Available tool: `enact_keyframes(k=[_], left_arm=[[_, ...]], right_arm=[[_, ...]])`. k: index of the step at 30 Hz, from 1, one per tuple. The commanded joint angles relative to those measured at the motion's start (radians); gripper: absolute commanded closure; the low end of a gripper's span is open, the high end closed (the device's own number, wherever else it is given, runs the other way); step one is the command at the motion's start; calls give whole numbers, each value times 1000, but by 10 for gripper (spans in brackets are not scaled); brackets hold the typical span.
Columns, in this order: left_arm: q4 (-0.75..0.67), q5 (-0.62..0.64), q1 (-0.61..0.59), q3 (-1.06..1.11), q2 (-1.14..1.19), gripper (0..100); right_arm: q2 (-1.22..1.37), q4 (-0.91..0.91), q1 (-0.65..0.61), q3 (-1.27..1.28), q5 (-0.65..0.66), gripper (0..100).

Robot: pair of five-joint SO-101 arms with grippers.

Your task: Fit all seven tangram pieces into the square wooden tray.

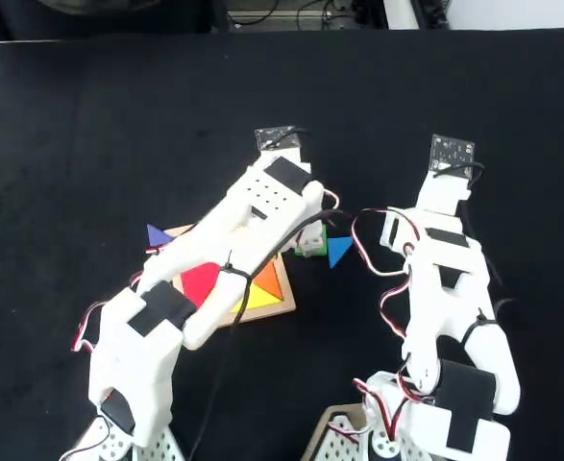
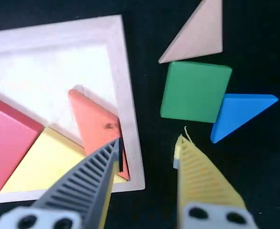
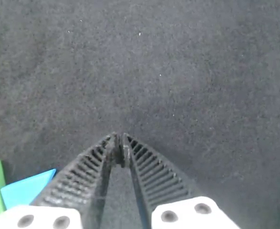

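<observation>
Left jaws: part open, nothing in them. The grey finger (image 2: pixel 89 183) is over the orange parallelogram (image 2: pixel 97 124) at the right edge of the wooden tray (image 2: pixel 125 71). The yellow finger (image 2: pixel 199 176) hangs over the black desk (image 1: pixel 89 115) outside it, so the rim runs between them. My read: that straddle suits pressing orange flat against the rim or swinging right for a loose piece. Can't tell which.

Right jaws: pinched together, empty, over bare desk to the right of the loose cluster. Looks like the right arm (image 1: pixel 445 288) is held clear so the left arm (image 1: pixel 224 250) has the tray to itself.

The tray is mid-desk, slightly left, mostly under the left arm. In it are the red triangle (image 2: pixel 6 138), the yellow triangle (image 2: pixel 44 162) and orange, butted edge to edge toward the near side. The far part is bare wood. Plausible logic: big pieces first, then fill the rest.

Not yet in:
- green square (image 2: pixel 194 90), just right of the tray
- blue triangle (image 2: pixel 237 114), touching green's right side
- tan triangle (image 2: pixel 197 36), just beside green
- indigo triangle (image 1: pixel 157 235), off the tray's far-left corner

Three of the four are near the open jaws, so green looks like the easy next pick.

Writing: none legible on the pieces or tray. The wrist board (image 1: pixel 452 152) has marks too small to read.
</observation>
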Motion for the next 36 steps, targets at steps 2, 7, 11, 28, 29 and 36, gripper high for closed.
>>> enact_keyframes(k=[2, 7, 11, 28, 29, 36], left_arm=[[-6, -35, 12, -45, -20, 805], [25, -97, -7, -25, -14, 805], [72, -170, -124, -38, -35, 805], [106, -749, -668, 311, -611, 805], [68, -760, -710, 386, -680, 805], [-302, -740, -929, 920, -967, 800]], right_arm=[[-38, -17, -17, -7, 0, 986], [-38, -17, -17, -7, 0, 986], [-38, -17, -17, -7, 0, 986], [-38, -11, -18, -5, 0, 986], [-38, -11, -18, -5, 0, 986], [-47, 20, -43, -7, 78, 982]])
